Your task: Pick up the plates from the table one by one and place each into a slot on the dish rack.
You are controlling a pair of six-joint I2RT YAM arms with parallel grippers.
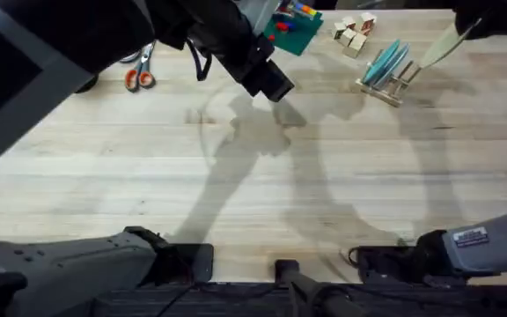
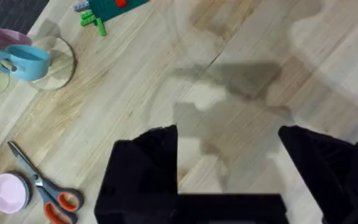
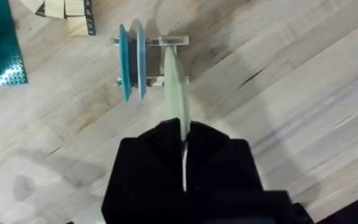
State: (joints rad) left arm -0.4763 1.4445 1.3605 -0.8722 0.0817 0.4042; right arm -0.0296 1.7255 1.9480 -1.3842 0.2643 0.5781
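Observation:
The dish rack [image 1: 393,85] stands at the far right of the table [image 1: 253,194], with two light blue plates [image 1: 384,63] upright in its slots. My right gripper [image 1: 475,25] is shut on the rim of a pale cream plate [image 1: 442,46] and holds it edge-down just right of the rack. In the right wrist view the cream plate [image 3: 176,93] points at the free slot beside the blue plates [image 3: 132,59] on the rack [image 3: 166,42], held by my right gripper [image 3: 184,134]. My left gripper [image 1: 271,84] hangs open over the far middle of the table; nothing lies between its fingers [image 2: 151,165].
Wooden cubes [image 1: 354,33] and a teal board [image 1: 290,31] lie to the left of the rack. Orange-handled scissors [image 1: 139,75] rest at the far left. The left wrist view also shows scissors [image 2: 42,193], a pink dish [image 2: 8,191] and a blue cup [image 2: 20,61].

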